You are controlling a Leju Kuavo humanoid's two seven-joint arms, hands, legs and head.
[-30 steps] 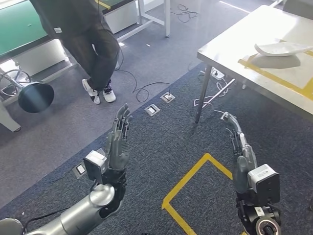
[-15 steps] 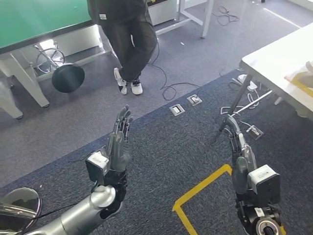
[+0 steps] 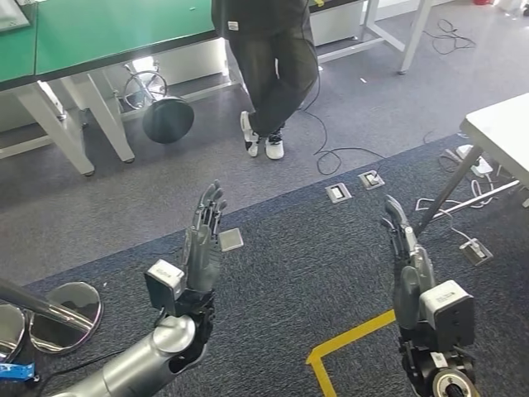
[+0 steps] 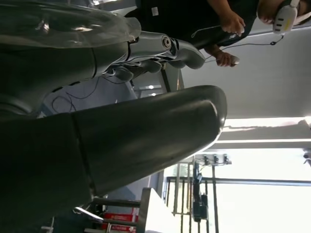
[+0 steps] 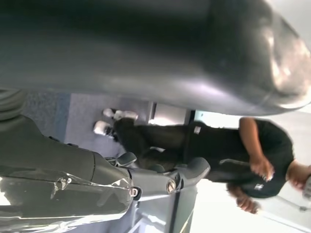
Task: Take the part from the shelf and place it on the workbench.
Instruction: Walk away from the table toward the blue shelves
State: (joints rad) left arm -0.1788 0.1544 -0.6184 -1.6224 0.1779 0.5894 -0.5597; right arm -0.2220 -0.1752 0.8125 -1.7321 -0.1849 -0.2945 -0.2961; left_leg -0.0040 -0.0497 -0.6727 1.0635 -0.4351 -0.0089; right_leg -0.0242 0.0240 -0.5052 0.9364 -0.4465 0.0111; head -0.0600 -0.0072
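My left hand (image 3: 202, 244) is raised in front of me with its fingers stretched out and slightly apart, holding nothing; my right hand (image 3: 405, 256) is up the same way, fingers extended and empty. I cannot find the part anywhere before me, and only a corner of the blue shelf shows at the bottom left of my head view, so I cannot say which way the part lies from either hand, how its long axis runs, or which arm is nearer to it. What I do see from my head view: blue-grey carpet (image 3: 293, 265) under both hands, a corner of yellow floor tape (image 3: 350, 339) at about 5 o'clock from my left hand, and a pale table (image 3: 502, 132) coming in at about 2 o'clock from my right hand, its dark leg (image 3: 446, 192) slanting down just beyond my right fingertips. That table may be the workbench, though I cannot confirm it. At 12 o'clock a person (image 3: 274, 58) in dark clothes stands by a green-topped bench (image 3: 112, 33), with a round black stool (image 3: 167, 118) at 11 o'clock. My judgement is that the fetch has not begun: both hands are free, and I need the shelf in front of me before either arm can be chosen.
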